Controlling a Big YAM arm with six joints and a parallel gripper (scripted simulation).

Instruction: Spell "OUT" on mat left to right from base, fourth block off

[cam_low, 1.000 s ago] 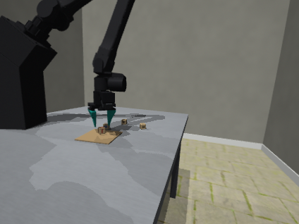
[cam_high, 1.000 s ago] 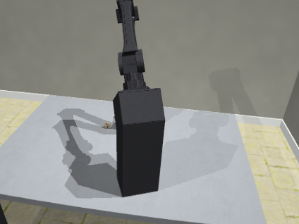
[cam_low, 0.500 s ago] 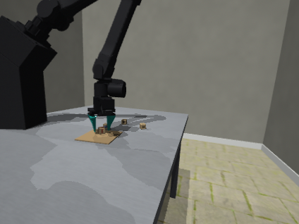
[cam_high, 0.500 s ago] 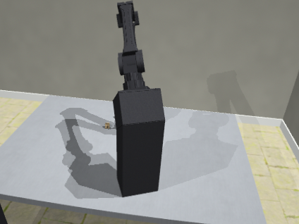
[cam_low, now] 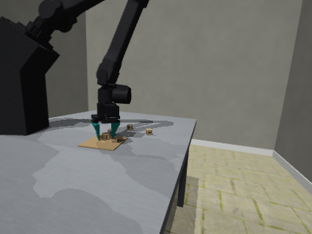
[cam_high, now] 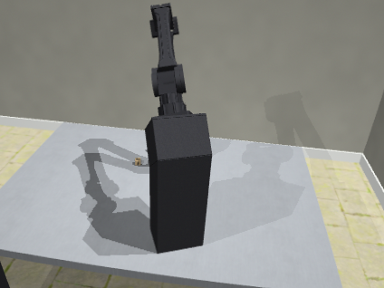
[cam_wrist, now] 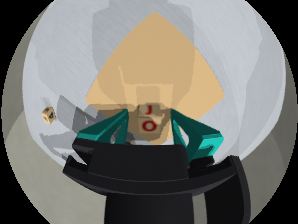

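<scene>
Fingers apart, my claw (cam_low: 106, 138) (cam_wrist: 149, 113) straddles the O block (cam_low: 106, 136) (cam_wrist: 149, 126) on the mat (cam_low: 96, 144) (cam_wrist: 155, 60), OUT not yet spelled.

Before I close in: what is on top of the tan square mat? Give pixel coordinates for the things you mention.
A wooden block with a red O (cam_wrist: 149, 126), between the open teal fingers (cam_low: 115, 129). Whatever the gripper's black body covers can't be seen.

A grey table (cam_high: 267, 235) (cam_low: 84, 176) (cam_wrist: 250, 60), plain grey walls (cam_high: 226, 54) (cam_low: 228, 66), yellowish paved floor (cam_high: 346, 222) (cam_low: 235, 176).
</scene>
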